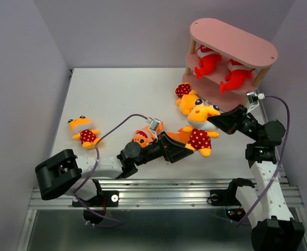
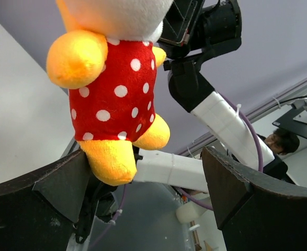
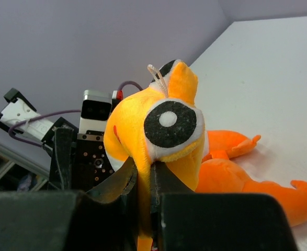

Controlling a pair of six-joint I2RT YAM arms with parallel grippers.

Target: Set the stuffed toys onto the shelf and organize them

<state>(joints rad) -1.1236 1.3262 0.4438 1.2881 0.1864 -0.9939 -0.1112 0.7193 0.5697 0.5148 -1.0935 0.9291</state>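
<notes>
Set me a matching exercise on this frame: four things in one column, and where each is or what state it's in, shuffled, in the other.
Things:
1. red sharks
2. left gripper
3. right gripper
4. left plush

Places or states:
A. shut on the yellow figure at its head
B. lying on the table, apart from the other toys
C. on the middle tier of the shelf
D. open, at the yellow figure's legs

Pairs: 1-C, 2-D, 3-A, 4-B

The jaws pinch a yellow-orange plush figure (image 3: 154, 130) by its head, with an orange shark (image 3: 234, 179) lying behind it.
</notes>
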